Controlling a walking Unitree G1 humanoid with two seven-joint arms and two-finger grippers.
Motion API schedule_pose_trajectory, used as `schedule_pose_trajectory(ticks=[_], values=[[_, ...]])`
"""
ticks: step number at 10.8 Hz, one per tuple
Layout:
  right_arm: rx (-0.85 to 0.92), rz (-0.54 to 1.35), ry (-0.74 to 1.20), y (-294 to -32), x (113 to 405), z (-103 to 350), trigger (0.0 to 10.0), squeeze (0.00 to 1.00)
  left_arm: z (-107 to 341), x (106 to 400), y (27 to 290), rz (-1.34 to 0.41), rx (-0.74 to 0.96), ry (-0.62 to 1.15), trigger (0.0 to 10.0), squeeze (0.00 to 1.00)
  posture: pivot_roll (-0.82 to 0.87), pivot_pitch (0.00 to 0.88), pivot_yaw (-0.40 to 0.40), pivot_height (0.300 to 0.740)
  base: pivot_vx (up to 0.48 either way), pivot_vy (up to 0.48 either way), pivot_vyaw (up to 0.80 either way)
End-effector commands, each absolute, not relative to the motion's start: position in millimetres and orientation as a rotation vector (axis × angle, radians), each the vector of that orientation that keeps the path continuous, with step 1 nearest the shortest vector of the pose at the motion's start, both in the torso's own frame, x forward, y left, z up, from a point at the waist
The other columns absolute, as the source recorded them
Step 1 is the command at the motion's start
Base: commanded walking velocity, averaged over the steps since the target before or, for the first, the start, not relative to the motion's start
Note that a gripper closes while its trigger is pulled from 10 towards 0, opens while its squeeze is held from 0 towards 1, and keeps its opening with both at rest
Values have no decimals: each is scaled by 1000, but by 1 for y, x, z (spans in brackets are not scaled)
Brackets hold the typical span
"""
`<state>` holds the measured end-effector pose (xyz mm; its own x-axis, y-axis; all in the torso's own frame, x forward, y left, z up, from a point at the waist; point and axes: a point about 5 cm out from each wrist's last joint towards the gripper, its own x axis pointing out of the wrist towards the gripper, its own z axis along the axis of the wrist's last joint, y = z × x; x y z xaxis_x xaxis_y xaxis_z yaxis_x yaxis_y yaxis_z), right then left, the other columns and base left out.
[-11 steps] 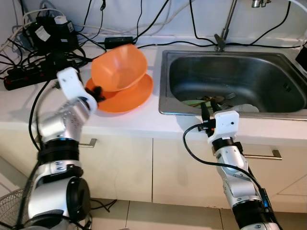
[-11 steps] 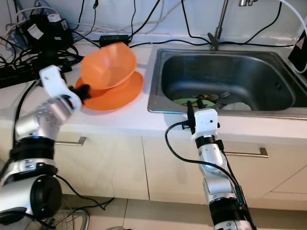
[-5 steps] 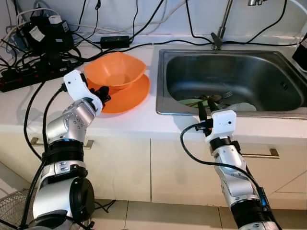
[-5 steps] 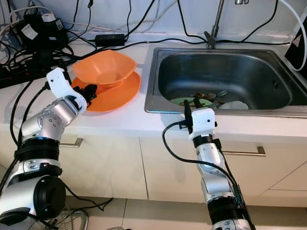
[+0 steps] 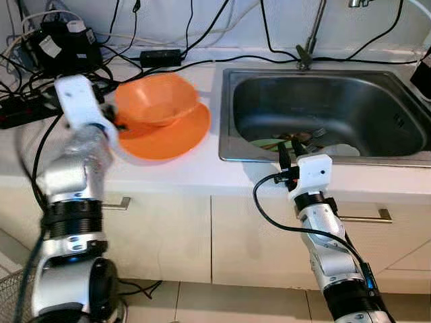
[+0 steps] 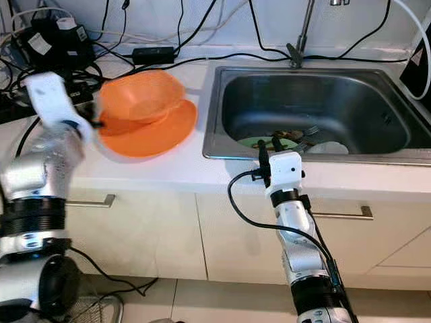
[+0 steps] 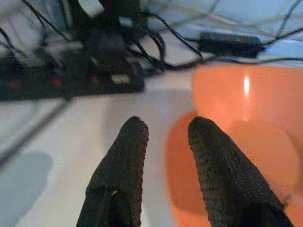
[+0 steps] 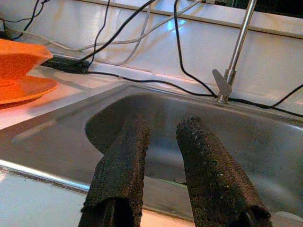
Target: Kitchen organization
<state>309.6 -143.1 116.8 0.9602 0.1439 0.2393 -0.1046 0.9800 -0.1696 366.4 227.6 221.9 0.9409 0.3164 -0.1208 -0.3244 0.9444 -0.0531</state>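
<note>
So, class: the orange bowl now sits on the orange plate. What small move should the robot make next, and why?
Probably reach the right gripper forward and down into the sink. The orange bowl already rests on the orange plate with the left gripper open beside it, holding nothing, while a green plate and a fork lie in the sink.

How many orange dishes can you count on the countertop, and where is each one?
2. An orange plate lies on the counter left of the sink; an orange bowl sits on it. Others could be hidden.
</note>
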Motion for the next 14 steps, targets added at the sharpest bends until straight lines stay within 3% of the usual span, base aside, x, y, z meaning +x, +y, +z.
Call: schedule_pose_trajectory(ticks=[1,3,4,5,7,8,9,14], values=[[-165,135,-162,-142,310,101,10000,0,228,365,227,345,-33,95,10000,0,70,0,58,740,0,0,0],[-164,135,-165,-141,310,101,10000,0,229,366,222,333,-63,74,10000,0,68,0,59,740,0,0,0],[-164,134,-165,-141,310,101,10000,0,233,367,214,293,-119,47,10000,0,65,0,60,740,0,0,0],[-164,129,-163,-142,309,101,10000,0,235,371,192,180,-283,35,10000,0,58,0,60,740,0,0,0],[-164,126,-163,-143,309,101,10000,0,228,371,181,146,-368,65,10000,0,60,0,60,740,0,0,0],[-163,126,-164,-143,309,101,10000,0,225,370,177,142,-389,78,10000,184,62,0,59,740,0,0,0],[-162,126,-165,-143,309,101,10000,0,226,369,176,149,-390,76,10000,1000,63,0,59,740,0,0,0],[-162,125,-163,-143,310,101,10000,0,234,364,173,175,-422,47,10000,1000,65,0,57,740,0,0,0]])
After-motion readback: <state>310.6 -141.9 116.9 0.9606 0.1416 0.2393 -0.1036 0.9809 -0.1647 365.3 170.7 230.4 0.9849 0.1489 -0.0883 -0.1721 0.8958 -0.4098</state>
